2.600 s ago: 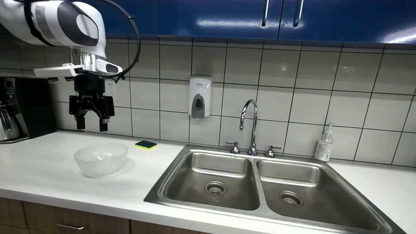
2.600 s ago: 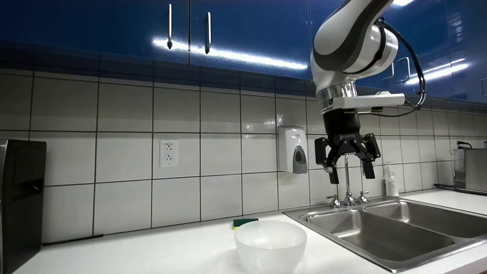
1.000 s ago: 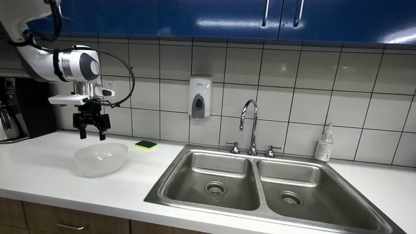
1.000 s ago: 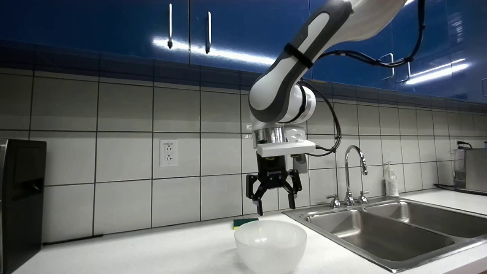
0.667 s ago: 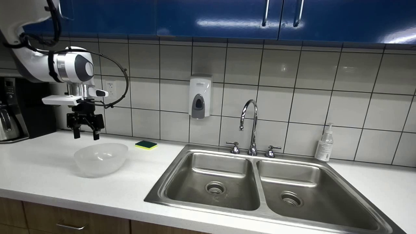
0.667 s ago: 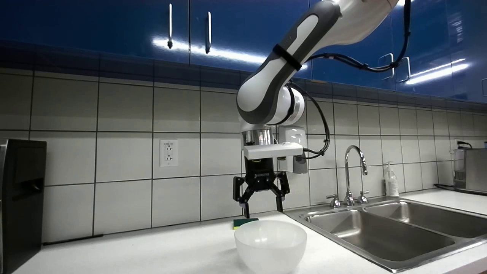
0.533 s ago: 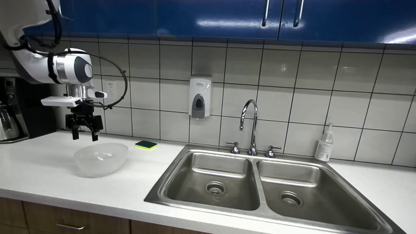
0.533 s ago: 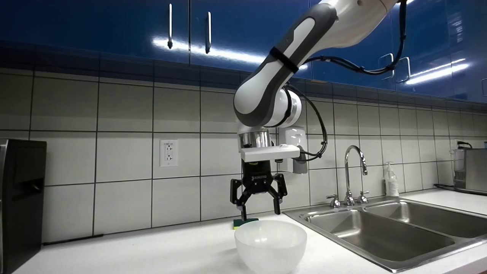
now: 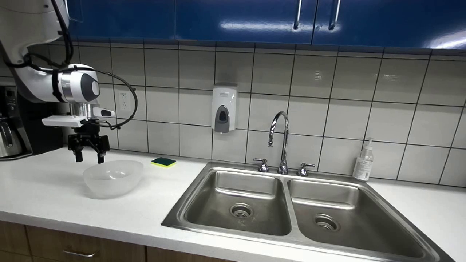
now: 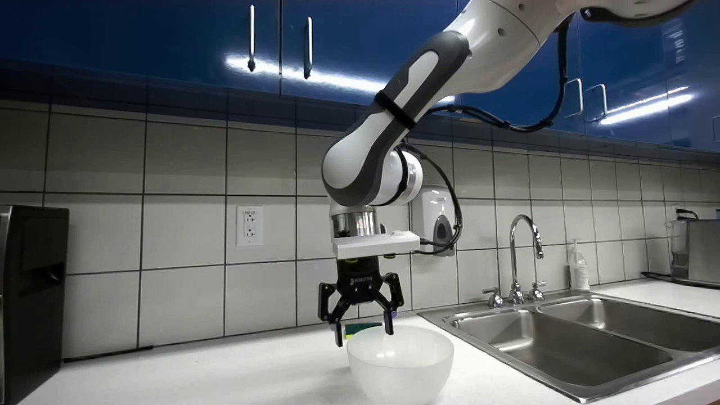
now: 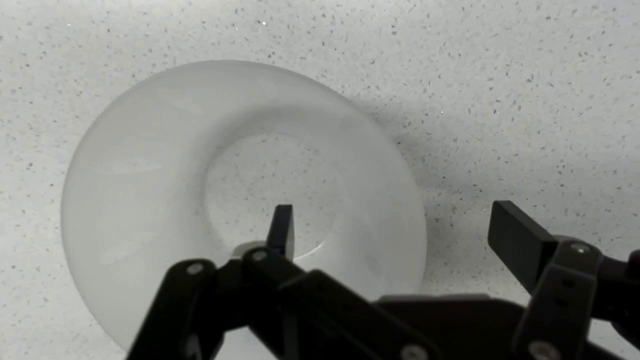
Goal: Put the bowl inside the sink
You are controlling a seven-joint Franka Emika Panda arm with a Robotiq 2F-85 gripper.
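Currently, in an exterior view, the translucent plastic bowl [image 9: 114, 182] is standing upright on the white countertop [image 9: 47, 189], to the left of the stainless steel double-basin sink [image 9: 218, 218]. The black Robotiq gripper [image 9: 90, 158] is pointing down just above the left part of the bowl's rim, and its two fingers [image 9: 101, 158] are spread apart. A green and yellow sponge [image 9: 163, 162] lies beyond the bowl, to its right, near the tiled wall [image 9: 196, 109], where a soap dispenser [image 9: 224, 98] is mounted. Behind the sink rises a chrome faucet [image 9: 284, 153]; a pump bottle [image 9: 363, 165] stands to the right of it.

Also in an exterior view, the gripper hangs at the left side of the bowl; one finger [image 10: 389, 323] is seen against the bowl's rim, and its pair is outside, to the left. The bowl hides part of the sponge.

In the wrist view, the right part of the bowl's rim passes between the two fingers: one is over the inside of the bowl, the other over the countertop. Whether any fingertip touches the bowl, I cannot tell.
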